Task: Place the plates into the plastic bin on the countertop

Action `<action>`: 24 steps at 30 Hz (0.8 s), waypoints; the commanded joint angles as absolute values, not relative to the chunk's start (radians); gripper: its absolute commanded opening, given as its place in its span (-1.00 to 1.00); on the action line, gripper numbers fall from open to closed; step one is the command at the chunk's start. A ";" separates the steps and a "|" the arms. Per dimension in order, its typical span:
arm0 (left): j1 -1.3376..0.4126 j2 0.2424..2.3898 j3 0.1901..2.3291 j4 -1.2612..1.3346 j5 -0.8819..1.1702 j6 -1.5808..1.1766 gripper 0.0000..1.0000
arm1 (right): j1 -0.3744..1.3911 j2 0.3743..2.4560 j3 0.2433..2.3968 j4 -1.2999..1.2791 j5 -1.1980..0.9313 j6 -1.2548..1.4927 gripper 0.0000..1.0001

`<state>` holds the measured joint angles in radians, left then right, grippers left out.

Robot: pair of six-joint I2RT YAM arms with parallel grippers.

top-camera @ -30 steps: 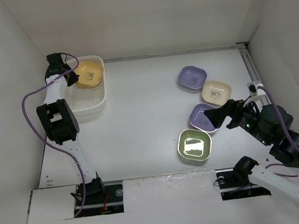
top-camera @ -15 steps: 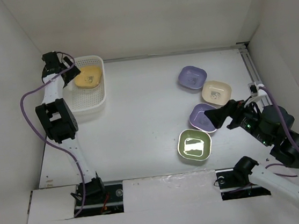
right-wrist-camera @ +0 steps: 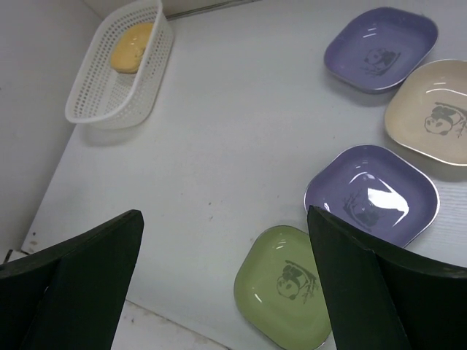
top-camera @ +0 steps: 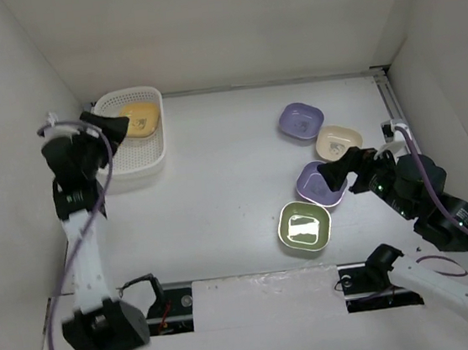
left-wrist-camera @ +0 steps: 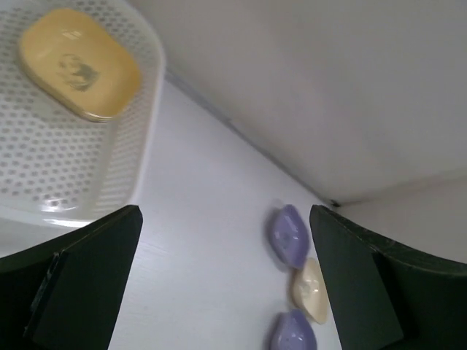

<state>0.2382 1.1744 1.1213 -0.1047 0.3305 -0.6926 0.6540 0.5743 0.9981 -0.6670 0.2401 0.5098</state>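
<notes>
Left gripper (top-camera: 112, 124) was wide open, with nothing between its two dark fingers (left-wrist-camera: 80, 281). It hung by the left side of the plastic bin (top-camera: 138, 171), and from its own camera it was not touching anything. One yellow plate (top-camera: 139, 120) lay inside the bin, at the far end, flat on the holey floor. A small dark picture showed in the middle of it.

The right gripper (top-camera: 340, 171) was wide open too and held nothing. It hung over the plates on the right side of the countertop (top-camera: 216, 168), well apart from the bin.

Four plates sat on the countertop there. A lavender plate (top-camera: 301, 121) was the farthest back. A cream plate (top-camera: 338, 143) sat just beside it, a bit closer to the arms. A second lavender plate (top-camera: 316, 187) came next, and in the view from above the right gripper hid part of it. A light green plate (top-camera: 304, 227) was the closest to the arms, just beside the second lavender one. From the right wrist camera each of these four showed a little panda picture in its middle, and all four sat the right way up.
</notes>
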 commanded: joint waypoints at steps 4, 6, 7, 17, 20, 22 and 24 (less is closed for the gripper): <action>0.151 0.844 0.684 0.123 0.617 -0.766 0.98 | 0.649 0.584 1.104 -0.687 0.307 0.472 1.00; 0.011 0.801 0.672 0.055 0.548 -0.720 0.98 | 0.649 0.574 1.115 -0.698 0.330 0.463 1.00; -0.041 0.801 0.655 0.055 0.494 -0.710 0.98 | 0.649 0.563 1.115 -0.698 0.354 0.463 1.00; -0.991 1.296 0.908 -0.251 -0.306 -0.843 0.98 | 0.649 0.594 1.189 -0.738 0.374 0.463 1.00; -1.103 1.507 1.026 -0.320 -0.360 -0.891 0.98 | 0.649 0.575 1.189 -0.748 0.365 0.472 1.00; -1.118 1.604 1.058 -0.330 -0.368 -0.902 0.98 | 0.649 0.566 1.200 -0.758 0.354 0.472 1.00; -1.118 1.634 1.058 -0.264 -0.322 -0.902 0.98 | 0.649 0.557 1.200 -0.758 0.354 0.472 1.00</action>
<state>-1.1236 1.6157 1.0294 -0.2138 -0.2409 -0.8600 0.6540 0.5762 1.1557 -0.7563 0.3584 0.4755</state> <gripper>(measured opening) 0.990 0.999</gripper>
